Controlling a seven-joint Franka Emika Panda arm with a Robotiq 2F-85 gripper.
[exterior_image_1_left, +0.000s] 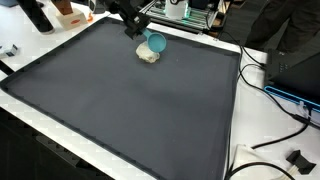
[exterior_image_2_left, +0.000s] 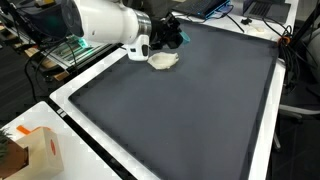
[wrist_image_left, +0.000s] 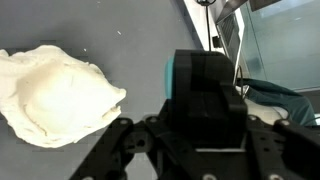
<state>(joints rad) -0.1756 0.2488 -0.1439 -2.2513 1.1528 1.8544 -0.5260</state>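
Closest to the wrist camera are the black fingers (wrist_image_left: 205, 105), which fill the lower middle of that view. They are pinching something, though I cannot tell how far they are spread, because their own dark body hides the tips here. To the left of them lies a white lump (wrist_image_left: 55, 95), soft and wrinkled, resting on the dark mat (wrist_image_left: 130, 30). Just right of the white lump a narrow edge of a teal object (wrist_image_left: 178, 75) shows beside the fingers.

In an exterior view the teal object (exterior_image_1_left: 157, 43) looks round and overlaps, without touching, the upper right side of the white lump (exterior_image_1_left: 148, 57), directly at the end of the fingers (exterior_image_1_left: 140, 30). The mat (exterior_image_1_left: 150, 115) covers most of the white surface (exterior_image_1_left: 250, 80), and the lump lies near its far edge. Well to the right of the lump, black cables (exterior_image_1_left: 275, 95) lie off the mat.

In an exterior view the white arm (exterior_image_2_left: 100, 20) reaches in from the left of the white lump (exterior_image_2_left: 164, 61), and the fingers (exterior_image_2_left: 168, 35) hang just behind it. Well apart from the lump, a cardboard box (exterior_image_2_left: 40, 150) stands at the near corner.
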